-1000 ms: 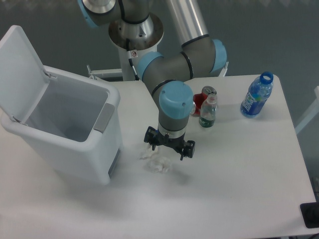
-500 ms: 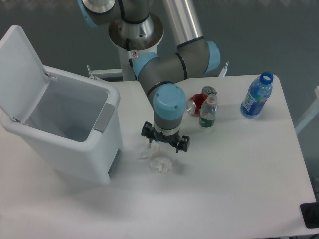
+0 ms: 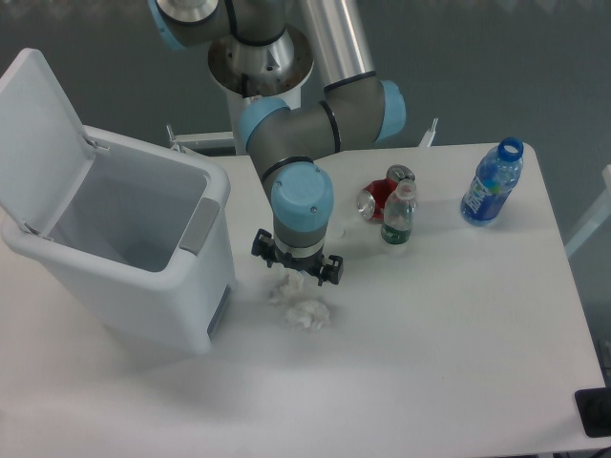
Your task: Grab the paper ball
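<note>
Camera view, we list paper ball (image 3: 302, 307) on the tabletop (image 3: 458, 334) beside the open bin (image 3: 124, 258), gripper (image 3: 295, 275) directly above it, claw open.

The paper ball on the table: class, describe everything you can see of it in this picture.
The paper ball is a white, crumpled, tissue-like wad, lumpy and irregular, with a larger lobe to the right and a smaller one up-left. It lies on the white table, just right of the open bin. The gripper hangs directly above it; whether it touches cannot be told.
</note>
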Action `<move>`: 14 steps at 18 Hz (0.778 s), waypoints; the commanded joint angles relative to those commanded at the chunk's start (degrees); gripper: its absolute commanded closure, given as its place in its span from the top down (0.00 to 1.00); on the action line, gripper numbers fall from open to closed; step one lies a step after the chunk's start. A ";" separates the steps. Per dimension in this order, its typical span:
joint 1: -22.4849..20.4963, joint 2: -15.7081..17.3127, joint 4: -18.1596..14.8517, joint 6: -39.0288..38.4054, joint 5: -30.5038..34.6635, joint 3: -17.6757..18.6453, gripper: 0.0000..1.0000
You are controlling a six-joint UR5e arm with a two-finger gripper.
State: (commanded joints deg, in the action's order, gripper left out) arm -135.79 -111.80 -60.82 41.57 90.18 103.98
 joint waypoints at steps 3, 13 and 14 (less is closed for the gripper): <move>0.09 -0.35 0.00 0.09 0.35 0.35 1.00; 0.09 -1.06 0.18 0.18 3.08 0.88 0.76; 0.09 -1.06 0.26 0.00 3.08 0.88 0.70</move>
State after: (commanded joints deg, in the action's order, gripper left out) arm -135.70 -112.85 -60.56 41.57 93.25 104.85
